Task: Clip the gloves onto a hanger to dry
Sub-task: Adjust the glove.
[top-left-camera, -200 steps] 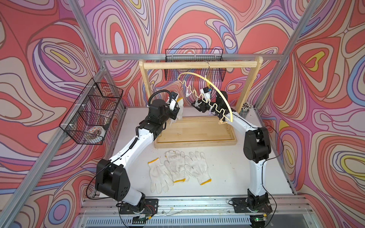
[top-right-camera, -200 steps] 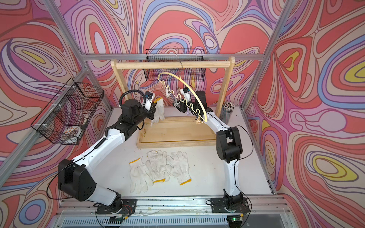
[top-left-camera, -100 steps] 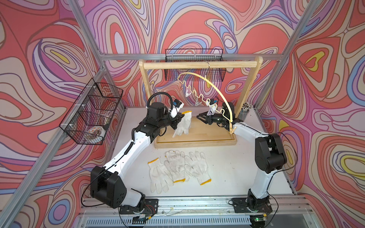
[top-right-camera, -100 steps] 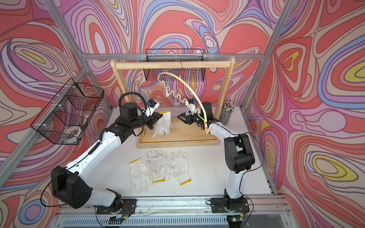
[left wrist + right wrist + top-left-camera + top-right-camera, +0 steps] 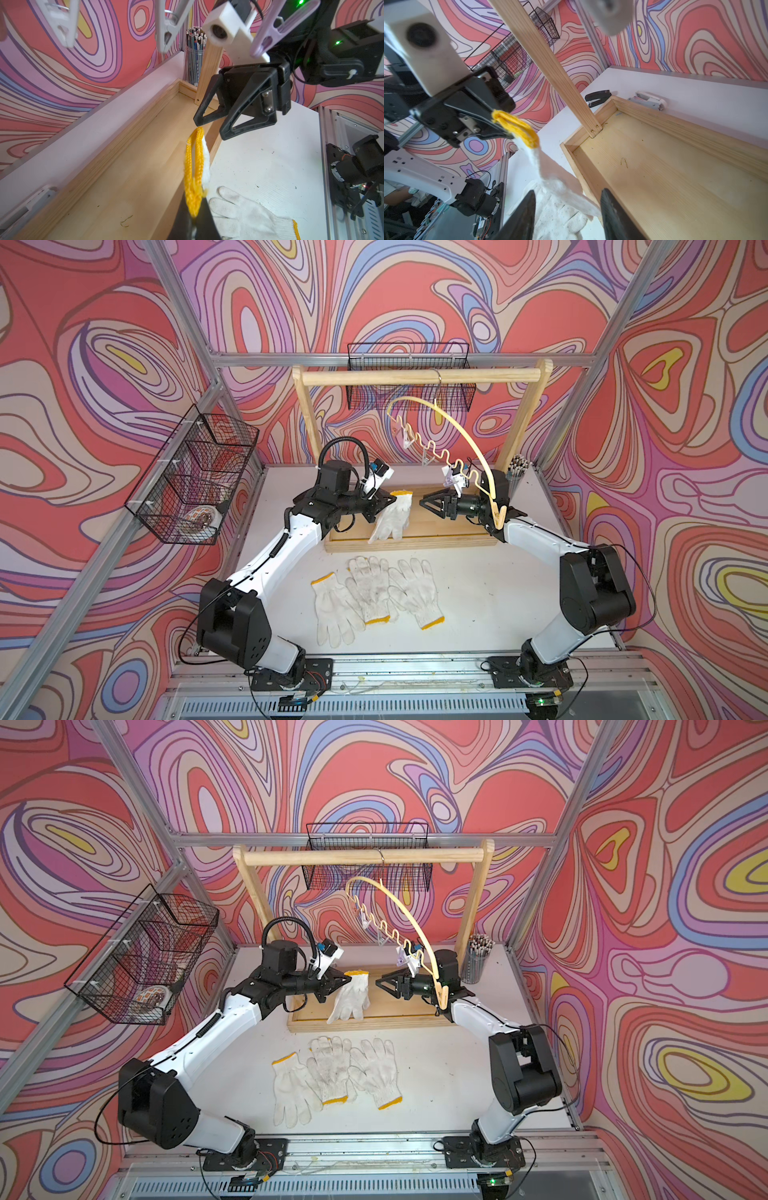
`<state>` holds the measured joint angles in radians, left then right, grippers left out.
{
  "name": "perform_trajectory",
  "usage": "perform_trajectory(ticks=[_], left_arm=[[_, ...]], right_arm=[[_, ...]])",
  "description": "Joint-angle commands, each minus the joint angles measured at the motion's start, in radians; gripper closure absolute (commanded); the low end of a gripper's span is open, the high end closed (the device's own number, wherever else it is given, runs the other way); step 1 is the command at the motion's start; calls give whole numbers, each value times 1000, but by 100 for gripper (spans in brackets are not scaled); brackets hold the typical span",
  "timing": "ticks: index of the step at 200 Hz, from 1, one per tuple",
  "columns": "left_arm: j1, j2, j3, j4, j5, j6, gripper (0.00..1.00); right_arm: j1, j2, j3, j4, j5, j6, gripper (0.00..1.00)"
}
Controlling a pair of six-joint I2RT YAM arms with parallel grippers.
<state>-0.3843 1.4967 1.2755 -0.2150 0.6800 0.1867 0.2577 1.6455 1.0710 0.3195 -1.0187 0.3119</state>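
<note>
One glove point(image 5: 390, 518) point(image 5: 351, 996) hangs fingers-down over the wooden base, and my left gripper point(image 5: 392, 499) point(image 5: 193, 218) is shut on its yellow cuff point(image 5: 195, 166) point(image 5: 517, 128). My right gripper point(image 5: 422, 502) point(image 5: 377, 982) point(image 5: 568, 199) stands open just to the glove's right, pointing at the cuff without touching it. Three more gloves point(image 5: 370, 593) point(image 5: 332, 1073) lie flat on the white table. The pale yellow hanger point(image 5: 457, 427) point(image 5: 399, 903) hangs tilted from the rail above, and its clips point(image 5: 451, 479) hold nothing.
The wooden rail frame point(image 5: 419, 376) stands on a shallow wooden base tray point(image 5: 436, 531). Wire baskets hang at the left wall point(image 5: 195, 481) and behind the rail point(image 5: 409, 377). A pencil cup point(image 5: 517, 472) stands at the back right and a stapler point(image 5: 598, 96) behind the tray.
Both arms came down from the hanger. The left lowered the glove over the tray, still gripped. The right left the clip, turned toward the glove and opened wider.
</note>
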Motion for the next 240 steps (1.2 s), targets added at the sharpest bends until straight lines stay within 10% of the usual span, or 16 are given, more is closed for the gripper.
perform_trajectory(ticks=[1,240], left_arm=[[3,17,7,0,71,-8,100],[-11,105,20,240,263,-205,100]], right_arm=[[3,-32,-14,73,-68,54,49],[7,54,30,208,-142,167,63]])
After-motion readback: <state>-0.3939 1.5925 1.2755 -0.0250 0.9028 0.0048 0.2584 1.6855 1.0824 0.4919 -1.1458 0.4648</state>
